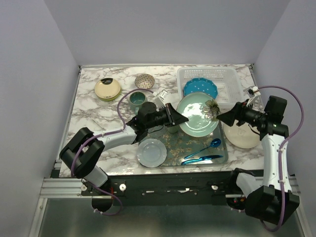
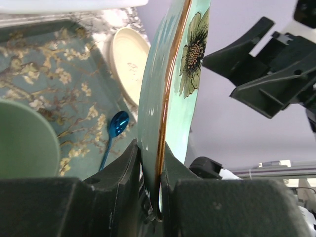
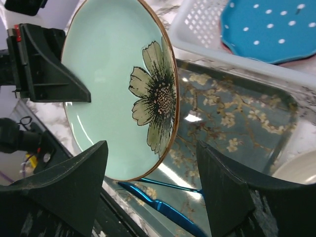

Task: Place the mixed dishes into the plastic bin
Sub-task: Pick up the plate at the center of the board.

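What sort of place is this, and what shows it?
Probably a robot test booth staged as a kitchen counter: plain walls around a marble-look table, a left arm and right arm, a dotted plate in a basket.

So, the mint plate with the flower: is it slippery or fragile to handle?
Probably slippery: the flower plate shows a glossy glaze. Likely rigid and breakable, since it looks ceramic. Pinched only at its rim by the left gripper, it may pivot.

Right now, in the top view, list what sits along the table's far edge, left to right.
stacked yellow plates → speckled bowl → white bin, holding the teal dotted plate
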`<state>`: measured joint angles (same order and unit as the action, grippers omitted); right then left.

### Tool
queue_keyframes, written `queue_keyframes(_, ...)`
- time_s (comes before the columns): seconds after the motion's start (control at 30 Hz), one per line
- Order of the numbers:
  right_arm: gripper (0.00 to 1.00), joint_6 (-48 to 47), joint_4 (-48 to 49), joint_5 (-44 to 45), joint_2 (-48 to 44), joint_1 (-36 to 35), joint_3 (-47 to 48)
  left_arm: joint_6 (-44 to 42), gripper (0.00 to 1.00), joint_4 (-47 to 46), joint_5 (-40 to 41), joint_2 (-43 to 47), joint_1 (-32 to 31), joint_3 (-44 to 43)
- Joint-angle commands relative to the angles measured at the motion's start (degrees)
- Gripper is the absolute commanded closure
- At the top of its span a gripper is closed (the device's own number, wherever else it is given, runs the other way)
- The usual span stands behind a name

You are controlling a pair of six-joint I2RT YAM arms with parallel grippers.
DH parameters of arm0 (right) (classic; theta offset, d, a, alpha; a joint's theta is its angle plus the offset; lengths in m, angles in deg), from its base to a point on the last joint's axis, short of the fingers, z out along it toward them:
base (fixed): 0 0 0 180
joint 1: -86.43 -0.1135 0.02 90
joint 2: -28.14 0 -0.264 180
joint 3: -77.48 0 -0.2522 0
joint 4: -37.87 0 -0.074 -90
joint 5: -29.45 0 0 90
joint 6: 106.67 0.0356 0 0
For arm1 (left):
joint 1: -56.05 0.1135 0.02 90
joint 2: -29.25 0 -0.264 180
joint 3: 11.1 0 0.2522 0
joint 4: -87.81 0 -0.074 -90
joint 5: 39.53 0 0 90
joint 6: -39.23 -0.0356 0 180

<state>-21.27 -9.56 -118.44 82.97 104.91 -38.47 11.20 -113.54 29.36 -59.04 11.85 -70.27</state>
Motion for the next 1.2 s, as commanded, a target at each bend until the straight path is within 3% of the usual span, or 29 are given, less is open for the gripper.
queue_keyframes(0.0,0.20,-1.02,1.24,-8.64,2.47,0.33,-0.62,3.58,1.00,-14.01,-1.31,2.42,0.00,-0.47)
queue_keyframes(0.33,0.22,1.61,3.79,-14.35,7.75,0.15,-1.50,6.84,1.00,-17.27,-2.19,1.11,-0.27,-1.79)
queue_keyframes(0.5,0.33,6.79,7.74,-18.48,7.66,0.15,-2.64,8.60,1.00,-19.29,-2.36,-1.27,-1.06,-2.93)
queue_keyframes(0.67,0.39,11.45,11.16,-19.37,7.31,0.15,-3.70,9.22,1.00,-19.82,-2.28,-3.02,-1.76,-4.60)
queue_keyframes(0.87,0.65,14.09,12.66,-18.31,7.75,0.15,-3.96,8.60,1.00,-18.50,-1.49,-3.55,-2.02,-5.83)
queue_keyframes(1.0,0.94,15.06,12.84,-18.22,8.10,0.24,-3.26,8.16,1.00,-17.27,-1.22,-3.55,-2.11,-6.10)
queue_keyframes(1.03,0.97,15.41,13.01,-18.31,8.10,0.24,-3.09,7.90,1.00,-16.92,-0.96,-3.47,-2.20,-6.18)
queue_keyframes(1.07,0.99,15.50,13.02,-18.66,8.10,0.15,-2.82,7.20,0.98,-15.44,-0.70,-3.12,-2.03,-6.10)
queue_keyframes(1.1,0.99,15.50,13.02,-18.84,8.10,0.24,-2.56,6.24,0.83,-13.94,-0.35,-2.68,-2.02,-6.10)
queue_keyframes(1.17,0.99,15.41,13.10,-19.28,8.28,0.24,-1.94,2.39,0.68,-8.17,1.58,-0.58,-2.02,-6.27)
